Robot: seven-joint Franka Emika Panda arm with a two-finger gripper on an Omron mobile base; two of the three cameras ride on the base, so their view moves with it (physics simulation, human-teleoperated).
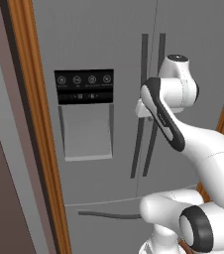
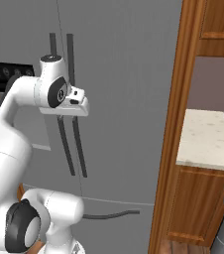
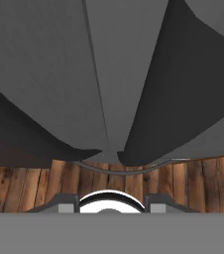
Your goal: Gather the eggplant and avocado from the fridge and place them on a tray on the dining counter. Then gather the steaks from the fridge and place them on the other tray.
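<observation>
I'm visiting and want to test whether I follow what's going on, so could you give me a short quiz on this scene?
1. True or false: the doors of the tall grey steel fridge stand open.
2. The white arm's two-finger gripper is closest to which part? A) the black dispenser panel B) the dark vertical bar handles C) the bottom drawer
3. Fill in: in the hand view, the floor below the fridge is made of ___ planks.

Key: 1 false, both doors are shut; 2 B; 3 wood.
</observation>
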